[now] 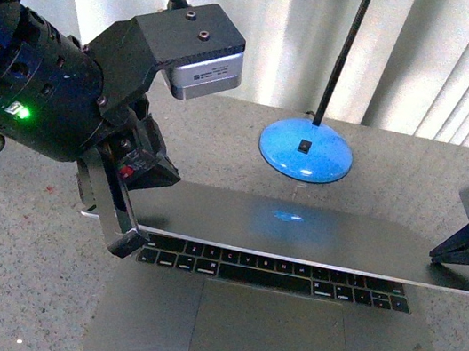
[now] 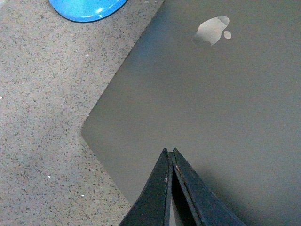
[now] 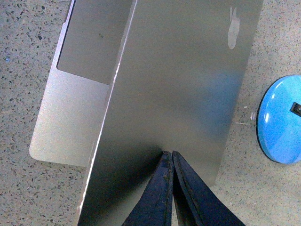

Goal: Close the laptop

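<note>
The grey-silver laptop (image 1: 297,233) lies on the speckled table with its lid tilted low over the black keys; two rows of keys and the trackpad (image 1: 274,340) still show. My left gripper (image 1: 128,243) is shut, its tips on the lid near the left corner. In the left wrist view the shut tips (image 2: 169,151) point at the lid (image 2: 225,103), below the apple logo (image 2: 212,30). My right gripper (image 1: 451,252) is shut at the lid's right end. In the right wrist view its tips (image 3: 168,153) touch the lid (image 3: 183,84).
A lamp with a round blue base (image 1: 305,150) and a thin black stem stands just behind the laptop; it also shows in the left wrist view (image 2: 87,8) and the right wrist view (image 3: 282,120). White vertical blinds (image 1: 452,59) hang behind the table.
</note>
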Available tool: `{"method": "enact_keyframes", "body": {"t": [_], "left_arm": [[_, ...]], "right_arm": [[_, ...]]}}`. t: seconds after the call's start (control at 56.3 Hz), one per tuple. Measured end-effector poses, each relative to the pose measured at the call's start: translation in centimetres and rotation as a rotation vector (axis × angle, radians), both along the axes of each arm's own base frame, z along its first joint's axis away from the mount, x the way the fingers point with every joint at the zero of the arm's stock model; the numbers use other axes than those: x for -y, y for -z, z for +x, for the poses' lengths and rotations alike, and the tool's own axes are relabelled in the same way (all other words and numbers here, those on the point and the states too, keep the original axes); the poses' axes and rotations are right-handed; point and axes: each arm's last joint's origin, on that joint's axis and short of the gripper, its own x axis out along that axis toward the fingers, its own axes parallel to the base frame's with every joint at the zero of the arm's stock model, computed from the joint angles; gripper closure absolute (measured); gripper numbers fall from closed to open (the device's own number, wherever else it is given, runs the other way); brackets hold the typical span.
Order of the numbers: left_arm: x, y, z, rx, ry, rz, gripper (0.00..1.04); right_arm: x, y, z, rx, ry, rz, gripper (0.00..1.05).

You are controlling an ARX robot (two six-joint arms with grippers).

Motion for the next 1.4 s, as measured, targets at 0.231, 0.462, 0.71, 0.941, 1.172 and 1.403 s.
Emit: {"method": "enact_keyframes", "body": {"t": [0.231,0.462,0.71,0.941,1.172,1.403], "left_arm": [[0.0,0.5,-0.1,-0.012,-0.002,-0.009,1.01],[0.0,1.0,-0.3,-0.026,-0.008,-0.014,1.01],[-0.1,1.3,-0.6,-0.036,-0.006,-0.016,1.01],[-0.2,1.8,-0.8,-0.046,-0.002,-0.02,1.01],[-0.2,2.3,-0.9,-0.05,-0.009,-0.03,1.01],[-0.2,3.1,-1.1,-0.069,-0.019,-0.047,1.01]], "right_arm": [[0.0,0.3,0.1,-0.003,-0.007,-0.013,1.02],[-0.1,0.4,0.0,-0.004,-0.011,-0.017,1.02],[-0.2,0.7,0.0,-0.006,-0.016,-0.023,1.02],[-0.3,0.9,0.1,-0.008,-0.025,-0.032,1.02],[-0.5,1.5,-0.1,-0.015,-0.036,-0.044,1.02],[-0.6,1.9,0.0,-0.013,-0.046,-0.059,1.02]]}}
